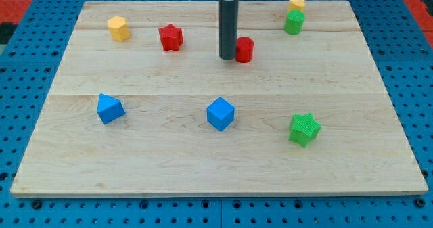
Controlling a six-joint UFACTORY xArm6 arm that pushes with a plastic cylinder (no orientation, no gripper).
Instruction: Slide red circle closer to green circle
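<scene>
The red circle [244, 49] is a short red cylinder in the upper middle of the wooden board [216, 160]. The green circle [294, 22] is a green cylinder near the view's top right, up and to the right of the red circle. My tip [227, 57] is the lower end of the dark rod. It stands right against the red circle's left side.
A yellow block [297, 3] sits just above the green circle, touching it. A red star [171, 37] and a yellow hexagon [118, 28] lie at the upper left. A blue cube, a blue triangle and a green star [304, 129] lie in the lower half.
</scene>
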